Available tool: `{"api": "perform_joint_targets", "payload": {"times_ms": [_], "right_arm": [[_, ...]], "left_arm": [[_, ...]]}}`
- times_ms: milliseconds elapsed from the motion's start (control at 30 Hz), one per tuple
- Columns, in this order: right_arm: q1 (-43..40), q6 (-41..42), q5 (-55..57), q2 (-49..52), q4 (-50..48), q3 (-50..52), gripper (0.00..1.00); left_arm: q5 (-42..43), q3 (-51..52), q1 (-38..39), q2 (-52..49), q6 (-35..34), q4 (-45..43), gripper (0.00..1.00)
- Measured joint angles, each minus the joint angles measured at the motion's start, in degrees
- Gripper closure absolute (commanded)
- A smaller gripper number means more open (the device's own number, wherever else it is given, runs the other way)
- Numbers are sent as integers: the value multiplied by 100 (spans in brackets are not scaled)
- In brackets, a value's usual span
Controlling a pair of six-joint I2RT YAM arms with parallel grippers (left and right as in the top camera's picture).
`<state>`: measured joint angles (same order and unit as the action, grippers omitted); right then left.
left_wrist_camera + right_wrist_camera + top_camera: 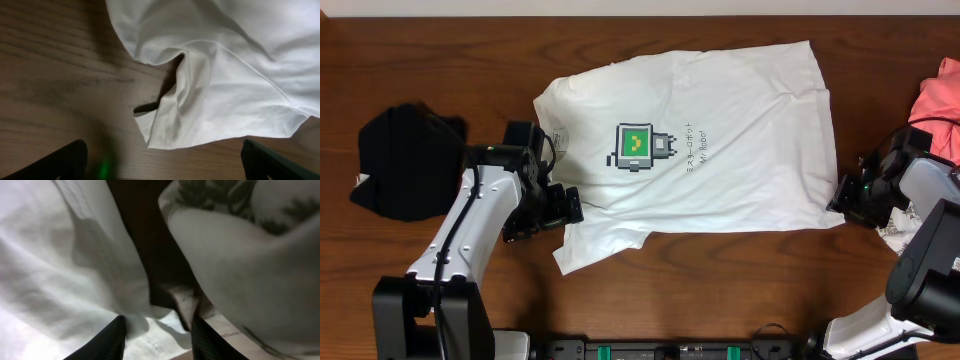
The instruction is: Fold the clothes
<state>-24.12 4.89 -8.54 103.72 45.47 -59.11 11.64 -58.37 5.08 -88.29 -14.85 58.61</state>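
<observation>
The white T-shirt lies spread flat on the wooden table, its green-and-black robot print facing up. My left gripper is at the shirt's lower left sleeve. In the left wrist view that sleeve lies crumpled just ahead of the left gripper, which is wide open with only wood between its fingers. My right gripper is at the shirt's lower right corner. In the right wrist view the right gripper has its fingers partly apart over the edge of the white cloth.
A black garment is bunched at the left. A pink garment lies at the right edge. A white garment with a grey leaf pattern lies right beside the right gripper and shows under the right arm.
</observation>
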Motion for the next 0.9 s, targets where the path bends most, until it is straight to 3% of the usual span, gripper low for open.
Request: {"api": "perform_joint_targets", "payload": {"times_ms": [133,300,500,900], "right_arm": [[-2,2,-2,4,118,-2,61],[-2,4,-48,28,382,2,80],[-2,31,-118,70,535,4,90],[-2,48,-195,79,525,4,91]], "left_arm": [[2,0,0,0,0,-7,2],[0,0,0,0,0,-24,2],[125,0,0,0,0,-52,2],[214,11,0,0,0,-2,1]]}}
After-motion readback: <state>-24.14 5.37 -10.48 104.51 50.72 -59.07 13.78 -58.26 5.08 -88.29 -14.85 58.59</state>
